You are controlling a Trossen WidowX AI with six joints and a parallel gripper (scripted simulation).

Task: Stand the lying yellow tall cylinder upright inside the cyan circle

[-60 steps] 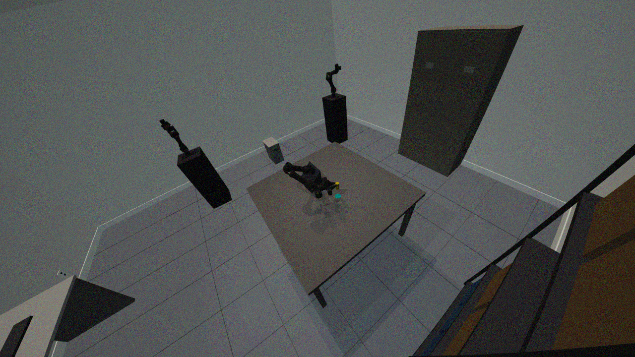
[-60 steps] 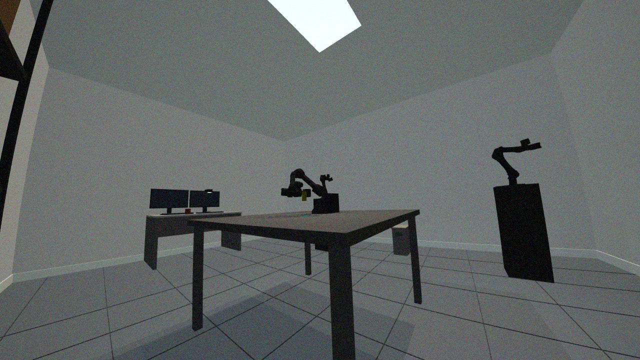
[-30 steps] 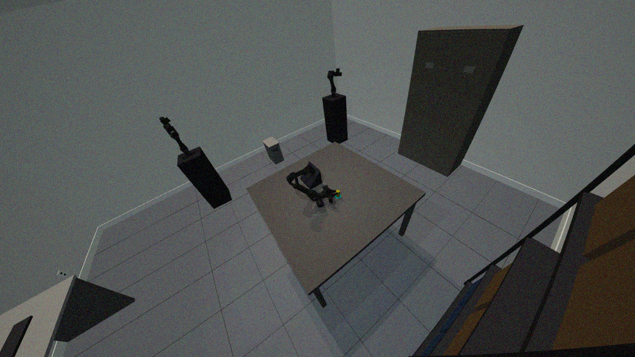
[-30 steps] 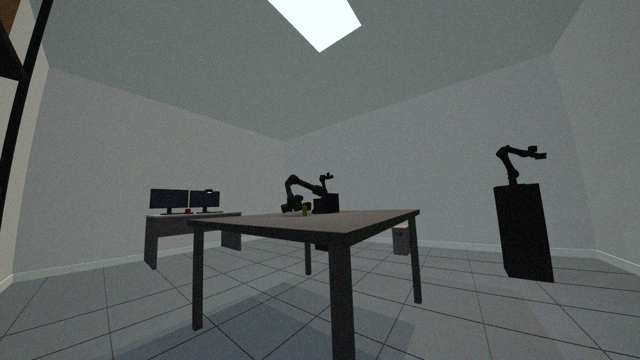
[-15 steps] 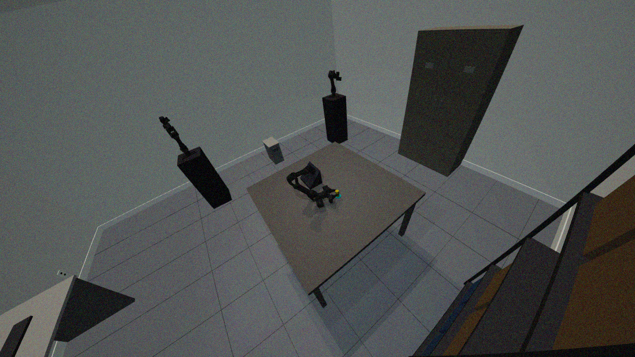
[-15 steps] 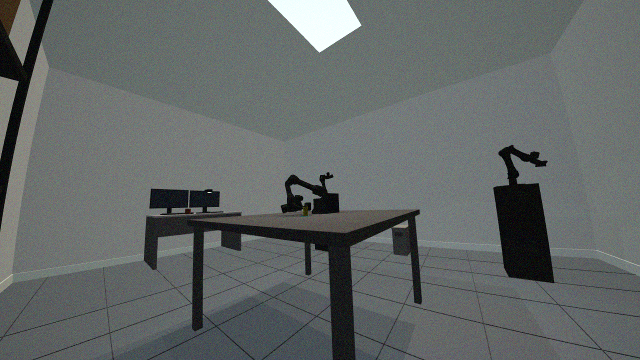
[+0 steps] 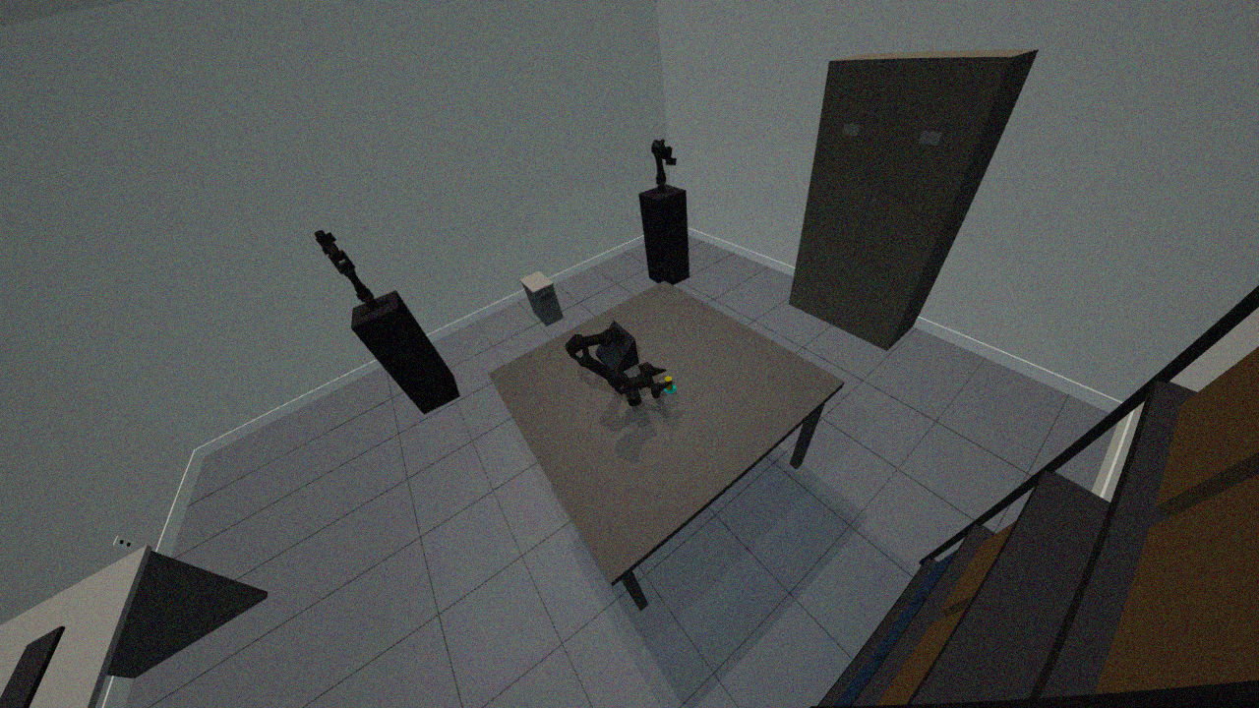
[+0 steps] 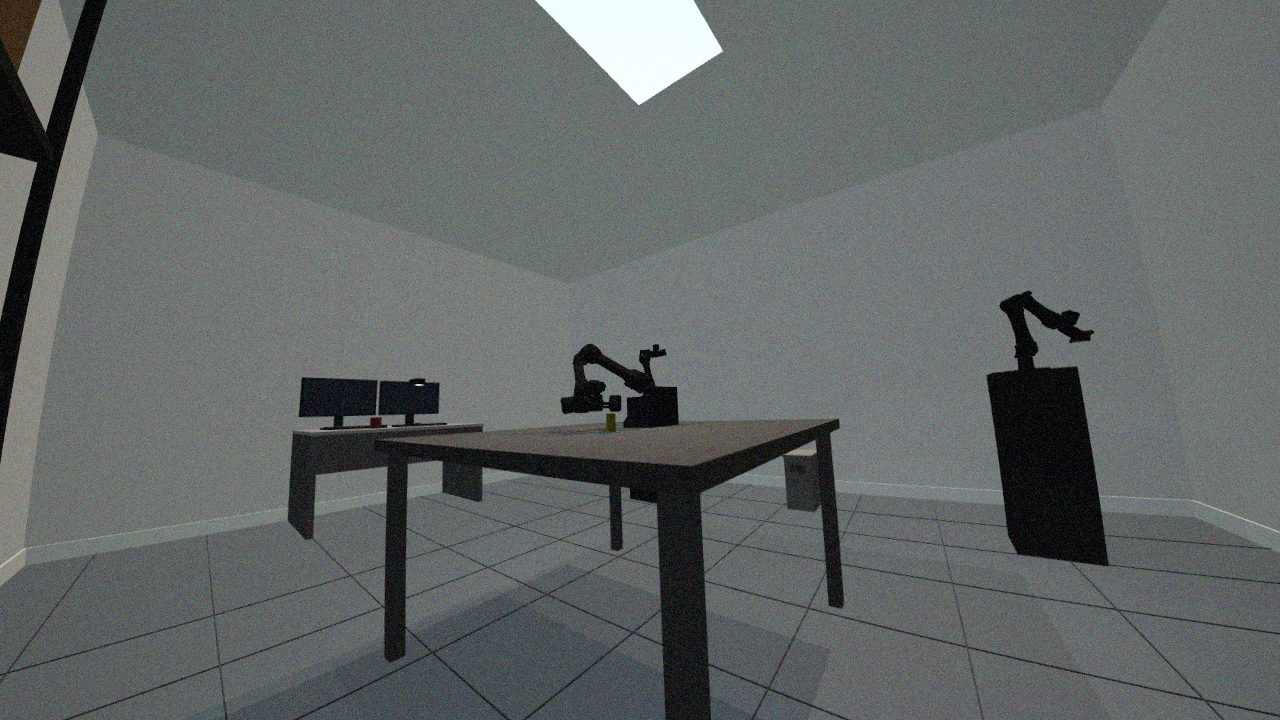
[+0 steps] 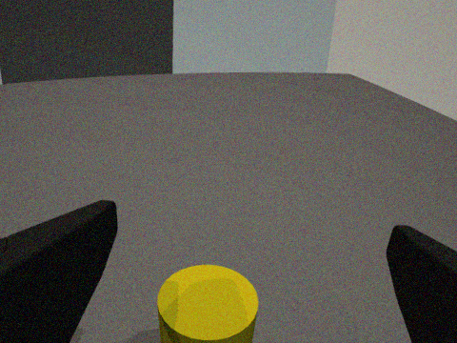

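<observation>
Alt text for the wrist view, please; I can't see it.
Yellow cylinder, upright, its round top showing at the bottom edge of the picture, between two black, wide-open fingers that do not touch it. A grey-brown table top stretches away behind it. The cylinder's base is out of frame.
</observation>
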